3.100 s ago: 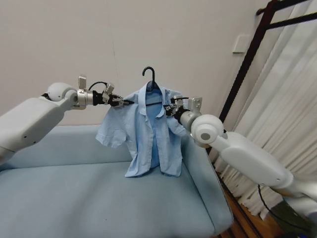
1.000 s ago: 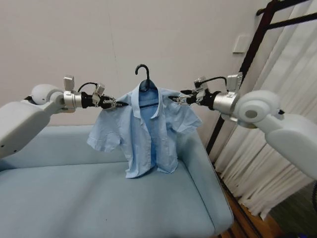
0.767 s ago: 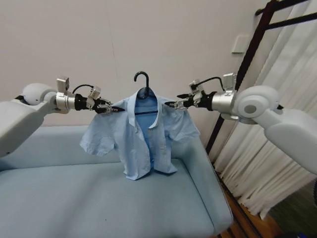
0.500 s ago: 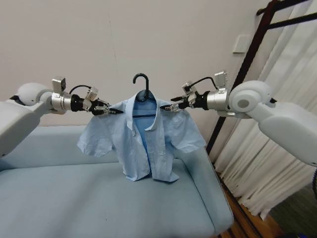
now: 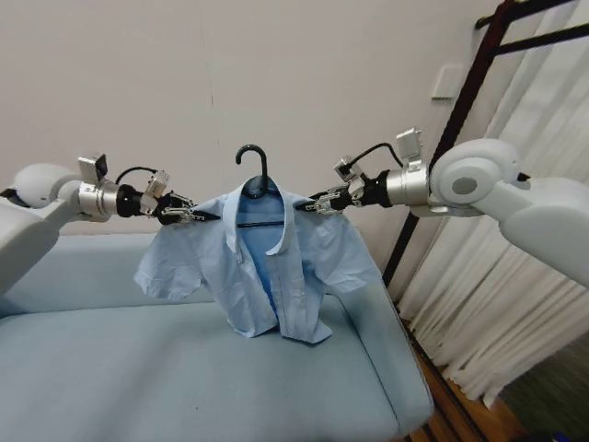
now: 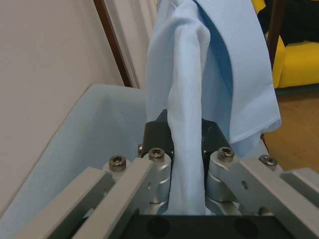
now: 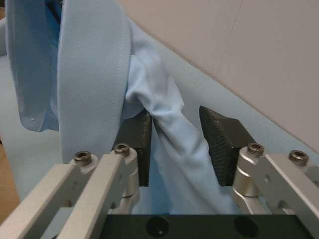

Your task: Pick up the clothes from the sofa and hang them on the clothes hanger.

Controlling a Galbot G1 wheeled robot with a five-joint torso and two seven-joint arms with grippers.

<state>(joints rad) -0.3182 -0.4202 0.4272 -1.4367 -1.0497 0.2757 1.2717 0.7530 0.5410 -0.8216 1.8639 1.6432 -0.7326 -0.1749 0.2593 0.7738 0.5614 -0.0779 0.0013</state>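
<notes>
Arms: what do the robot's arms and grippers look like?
The left arm and right arm have smooth white rounded shells, silver wrists and looping black cables. The left gripper and right gripper are silver bolted bars with black jaws.

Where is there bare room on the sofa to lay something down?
The sofa seat is bare left of and in front of the hanging shirt, which the left gripper holds up by one shoulder while the right gripper closes on the other. The shirt hangs near the right end, by the rack.
</notes>
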